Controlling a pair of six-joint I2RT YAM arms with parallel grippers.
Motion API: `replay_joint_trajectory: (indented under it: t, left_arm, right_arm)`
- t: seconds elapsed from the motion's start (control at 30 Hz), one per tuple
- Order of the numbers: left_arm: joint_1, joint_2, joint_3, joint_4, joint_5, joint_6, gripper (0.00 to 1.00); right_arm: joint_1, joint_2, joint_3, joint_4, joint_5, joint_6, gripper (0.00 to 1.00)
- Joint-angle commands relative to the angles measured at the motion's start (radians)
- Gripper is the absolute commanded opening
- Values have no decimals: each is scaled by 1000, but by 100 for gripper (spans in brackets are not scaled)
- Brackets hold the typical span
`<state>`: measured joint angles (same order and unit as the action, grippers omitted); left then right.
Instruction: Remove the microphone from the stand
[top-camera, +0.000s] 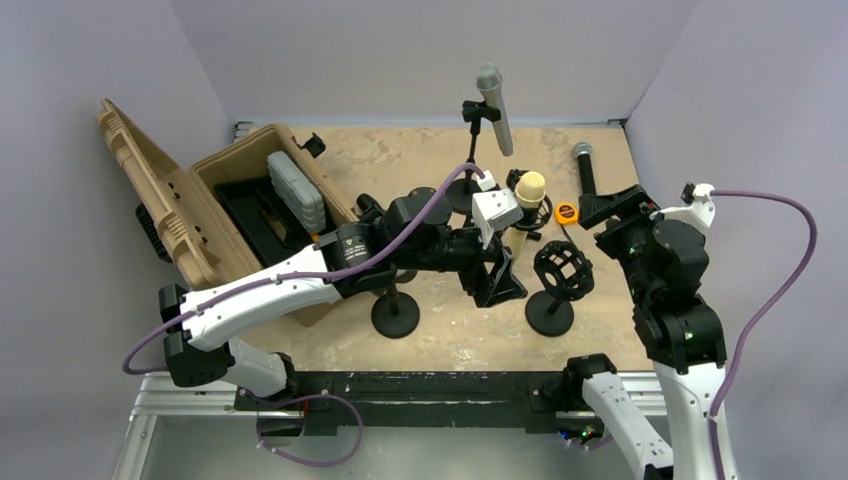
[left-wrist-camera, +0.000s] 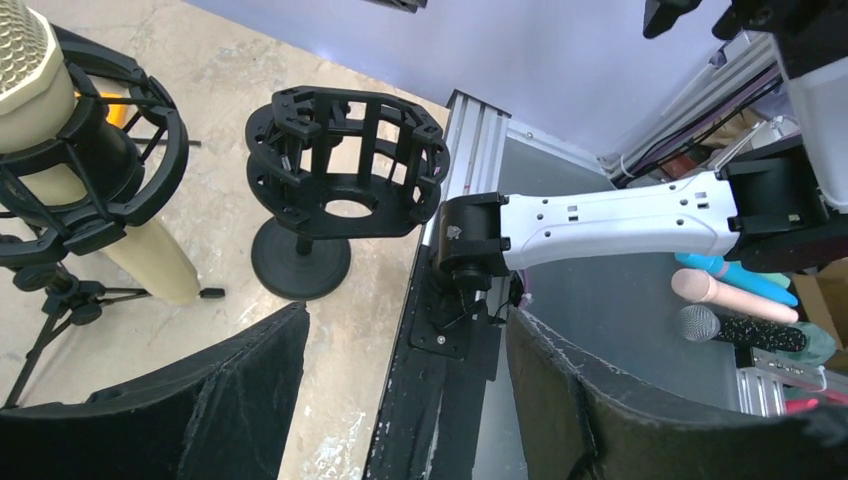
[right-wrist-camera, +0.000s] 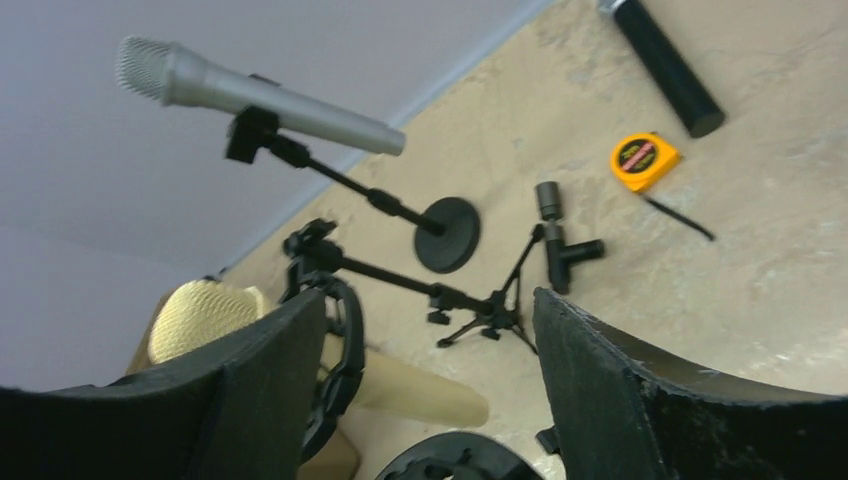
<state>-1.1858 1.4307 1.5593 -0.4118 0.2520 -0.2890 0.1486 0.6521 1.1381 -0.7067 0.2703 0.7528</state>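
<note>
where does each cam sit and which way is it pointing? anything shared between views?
Top external: above and behind the bases, looking down on the table; left arm and right arm show.
Left wrist: on the left arm, facing past the empty shock mount toward the near rail; left gripper fingers and right arm's white link show.
Right wrist: facing the back wall and silver microphone; right gripper fingers show.
Shared: the gold microphone is in all three.

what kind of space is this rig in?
Probably a robotics lab test cell: a beige tabletop boxed in by plain pale walls, an aluminium extrusion frame at the near edge, and staged props like a silver handheld microphone on a black stand.
</note>
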Motion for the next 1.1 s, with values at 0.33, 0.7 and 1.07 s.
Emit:
replay_joint_trajectory:
  t: [0.33,0.7,1.07]
  left_arm:
    - [-1,91,63,60,75,-82,67]
    - [-1,94,75,47,82,-88,67]
    - [-1,102,79,39,91,-91,67]
  right_arm:
    - [-5,-219,-227,241,-280,196,58]
    - [-5,-218,-299,448,-251,167,58]
    - [-5,-229,-395,469,-249,183,59]
